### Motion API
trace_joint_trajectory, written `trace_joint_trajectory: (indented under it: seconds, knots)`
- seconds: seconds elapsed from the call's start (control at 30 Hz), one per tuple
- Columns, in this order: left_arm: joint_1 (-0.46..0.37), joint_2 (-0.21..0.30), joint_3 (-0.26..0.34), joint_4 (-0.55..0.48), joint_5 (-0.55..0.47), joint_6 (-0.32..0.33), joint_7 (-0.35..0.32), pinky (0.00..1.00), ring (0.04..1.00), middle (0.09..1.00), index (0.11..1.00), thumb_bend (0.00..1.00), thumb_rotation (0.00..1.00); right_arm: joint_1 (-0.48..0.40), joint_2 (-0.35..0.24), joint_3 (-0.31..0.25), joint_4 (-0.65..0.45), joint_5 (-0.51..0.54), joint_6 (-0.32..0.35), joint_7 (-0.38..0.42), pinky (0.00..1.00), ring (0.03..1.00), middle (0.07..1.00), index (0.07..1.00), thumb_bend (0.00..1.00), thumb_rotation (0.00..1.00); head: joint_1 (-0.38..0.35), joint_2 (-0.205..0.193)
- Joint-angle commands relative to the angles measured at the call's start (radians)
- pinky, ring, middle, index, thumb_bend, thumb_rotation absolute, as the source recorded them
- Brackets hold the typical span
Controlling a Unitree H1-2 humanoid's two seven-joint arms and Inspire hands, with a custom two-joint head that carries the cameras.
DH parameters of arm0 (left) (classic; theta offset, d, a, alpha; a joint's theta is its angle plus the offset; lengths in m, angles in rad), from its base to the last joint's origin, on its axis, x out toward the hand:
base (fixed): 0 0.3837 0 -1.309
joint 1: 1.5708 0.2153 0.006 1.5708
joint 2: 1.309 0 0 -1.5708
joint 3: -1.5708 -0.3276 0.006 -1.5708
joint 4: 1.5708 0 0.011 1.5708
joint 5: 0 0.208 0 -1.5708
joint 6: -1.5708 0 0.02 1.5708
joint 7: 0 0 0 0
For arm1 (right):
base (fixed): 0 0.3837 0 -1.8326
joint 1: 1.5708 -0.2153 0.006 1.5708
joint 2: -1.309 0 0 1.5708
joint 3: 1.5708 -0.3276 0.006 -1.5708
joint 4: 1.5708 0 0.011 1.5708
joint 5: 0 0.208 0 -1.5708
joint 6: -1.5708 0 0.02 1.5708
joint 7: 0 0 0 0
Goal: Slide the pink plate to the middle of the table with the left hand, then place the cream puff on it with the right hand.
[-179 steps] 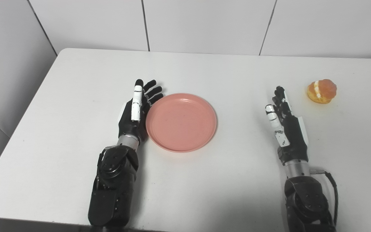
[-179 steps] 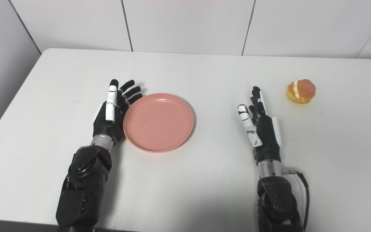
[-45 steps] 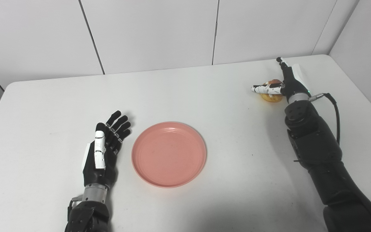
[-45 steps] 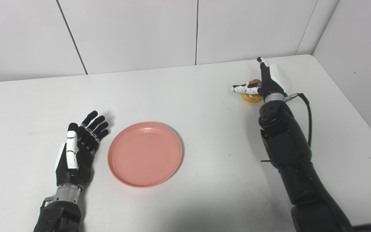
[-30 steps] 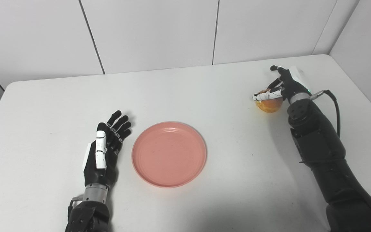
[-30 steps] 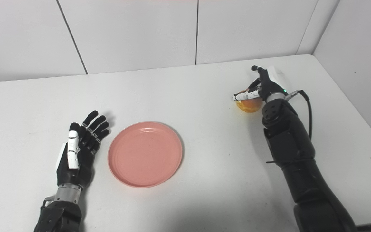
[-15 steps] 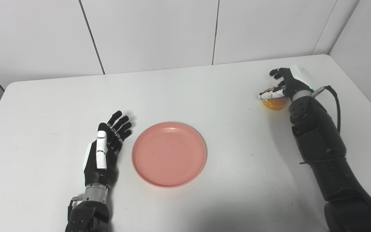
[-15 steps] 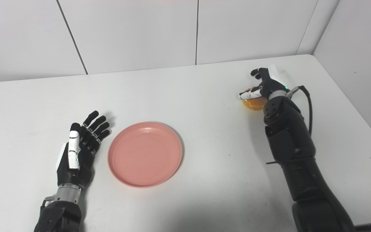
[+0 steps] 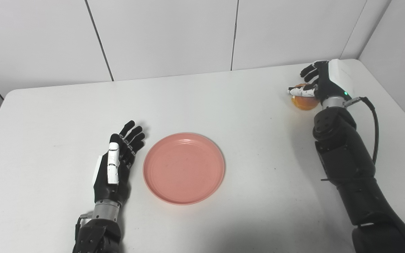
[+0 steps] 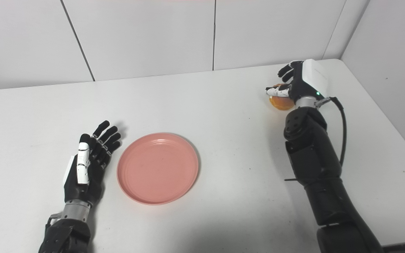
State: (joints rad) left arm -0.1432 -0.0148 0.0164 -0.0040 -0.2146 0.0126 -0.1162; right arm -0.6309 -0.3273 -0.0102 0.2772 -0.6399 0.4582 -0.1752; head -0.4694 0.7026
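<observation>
The round golden cream puff (image 9: 304, 102) sits in the right hand (image 9: 320, 86), fingers curled around it, near the counter's (image 9: 47, 116) far right corner. The round pink plastic plate (image 9: 184, 168) lies mid-counter; the left hand (image 9: 115, 165) rests beside it, fingers spread, empty. The carry step is in hand, judging by this; next comes a steady move over the plate and release.
</observation>
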Motion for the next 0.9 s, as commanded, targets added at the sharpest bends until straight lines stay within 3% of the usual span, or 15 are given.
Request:
trace_joint_trajectory:
  seconds: [0.0, 0.07, 0.17, 0.3, 0.47, 0.8, 0.87]
  knots:
    - [-0.016, -0.004, -0.005, -0.021, 0.003, -0.020, -0.004, 0.88, 0.860, 0.859, 0.840, 0.54, 1.00, -0.041, -0.005, -0.002, -0.053, 0.008, -0.047, -0.040, 0.31, 0.419, 0.498, 0.519, 0.50, 0.00, 0.000, 0.001]
    - [-0.016, -0.004, -0.004, -0.019, 0.002, -0.023, -0.004, 0.88, 0.854, 0.855, 0.836, 0.54, 1.00, -0.040, -0.004, 0.000, -0.069, 0.017, -0.048, -0.040, 0.31, 0.406, 0.486, 0.530, 0.49, 0.00, 0.000, 0.001]
    - [-0.015, -0.007, -0.008, -0.024, 0.006, -0.014, -0.001, 0.89, 0.857, 0.858, 0.838, 0.54, 1.00, -0.037, -0.001, 0.007, -0.108, 0.033, -0.062, -0.042, 0.23, 0.360, 0.449, 0.528, 0.51, 0.00, 0.025, 0.007]
    - [-0.013, -0.011, -0.018, -0.034, 0.015, -0.003, 0.002, 0.90, 0.864, 0.869, 0.852, 0.54, 1.00, -0.034, 0.001, 0.020, -0.159, 0.055, -0.071, -0.025, 0.26, 0.388, 0.497, 0.506, 0.51, 0.00, 0.055, 0.011]
    - [-0.008, -0.035, -0.029, -0.044, 0.037, -0.003, 0.025, 0.88, 0.852, 0.854, 0.835, 0.54, 1.00, -0.024, 0.008, 0.046, -0.191, 0.071, -0.115, -0.024, 0.27, 0.378, 0.484, 0.529, 0.51, 0.00, 0.099, 0.019]
    - [0.000, -0.062, -0.046, -0.087, 0.065, 0.039, 0.060, 0.88, 0.859, 0.863, 0.843, 0.51, 1.00, 0.003, 0.035, 0.110, -0.255, 0.107, -0.188, 0.015, 0.18, 0.336, 0.443, 0.530, 0.51, 0.00, 0.182, 0.037]
    - [0.000, -0.065, -0.051, -0.089, 0.070, 0.043, 0.063, 0.89, 0.863, 0.865, 0.843, 0.51, 1.00, 0.013, 0.038, 0.122, -0.260, 0.114, -0.223, 0.014, 0.16, 0.421, 0.409, 0.514, 0.51, 0.00, 0.209, 0.039]
